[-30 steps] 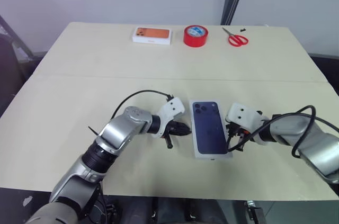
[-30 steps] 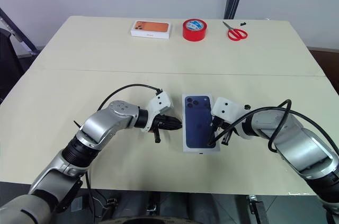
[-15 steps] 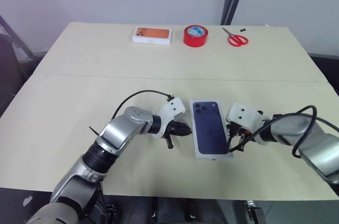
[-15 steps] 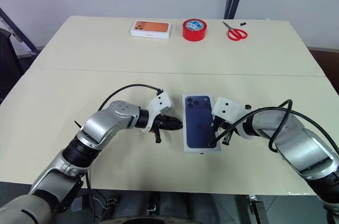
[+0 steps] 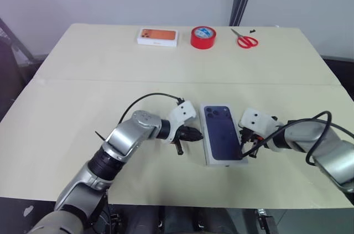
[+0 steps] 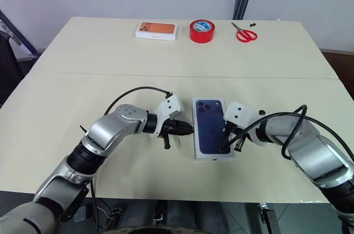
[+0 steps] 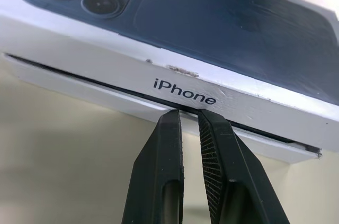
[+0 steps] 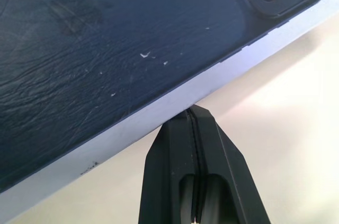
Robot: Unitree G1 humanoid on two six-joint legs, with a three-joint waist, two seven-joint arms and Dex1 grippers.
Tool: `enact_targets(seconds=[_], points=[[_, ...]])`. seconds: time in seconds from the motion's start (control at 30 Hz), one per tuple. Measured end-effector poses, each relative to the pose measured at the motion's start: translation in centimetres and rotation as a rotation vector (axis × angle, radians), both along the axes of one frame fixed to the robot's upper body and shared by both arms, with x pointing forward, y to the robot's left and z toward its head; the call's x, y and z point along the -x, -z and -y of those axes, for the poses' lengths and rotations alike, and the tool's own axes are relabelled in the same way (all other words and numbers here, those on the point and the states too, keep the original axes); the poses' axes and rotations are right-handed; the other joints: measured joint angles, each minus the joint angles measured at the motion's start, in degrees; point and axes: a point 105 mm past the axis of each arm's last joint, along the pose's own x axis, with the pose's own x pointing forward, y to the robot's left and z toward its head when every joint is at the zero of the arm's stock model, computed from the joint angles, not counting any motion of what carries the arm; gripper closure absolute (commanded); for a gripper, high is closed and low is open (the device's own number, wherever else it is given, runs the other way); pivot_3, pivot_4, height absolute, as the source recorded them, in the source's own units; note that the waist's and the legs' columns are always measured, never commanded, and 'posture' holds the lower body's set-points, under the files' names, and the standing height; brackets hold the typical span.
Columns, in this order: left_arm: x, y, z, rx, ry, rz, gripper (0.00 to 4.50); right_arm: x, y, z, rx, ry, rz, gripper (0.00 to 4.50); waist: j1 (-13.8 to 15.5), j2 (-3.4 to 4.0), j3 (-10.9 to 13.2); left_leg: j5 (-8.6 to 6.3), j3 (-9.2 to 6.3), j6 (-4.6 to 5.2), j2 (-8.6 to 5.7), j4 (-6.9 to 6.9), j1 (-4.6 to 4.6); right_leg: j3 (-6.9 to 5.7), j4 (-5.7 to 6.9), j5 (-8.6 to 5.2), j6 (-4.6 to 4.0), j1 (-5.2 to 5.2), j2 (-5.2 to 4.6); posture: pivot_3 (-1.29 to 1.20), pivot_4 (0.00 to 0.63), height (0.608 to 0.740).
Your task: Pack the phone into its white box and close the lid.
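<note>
The lid [image 5: 222,134], white with a navy phone printed on top, sits over the white box [image 7: 79,90], a thin gap showing along one side.

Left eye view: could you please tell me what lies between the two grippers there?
Both eye views show the white box, lid on, between the left gripper and the right gripper.

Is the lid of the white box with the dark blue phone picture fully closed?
Not fully. On the white box, a dark gap remains beneath the lid along its side.
</note>
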Motion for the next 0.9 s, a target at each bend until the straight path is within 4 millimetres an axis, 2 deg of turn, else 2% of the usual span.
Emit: enact_targets(seconds=[0.9], points=[[-0.08,0.22,-0.38,-0.018,-0.003,0.005,3.91,-0.01,0.39,-0.35,-0.011,0.002,0.001,4.47,0.0,0.00,0.0,0.01,0.00,-0.02,0.01,0.01,0.01,0.01,0.02,0.00,0.00,0.00,0.04,0.00,0.150,0.725]])
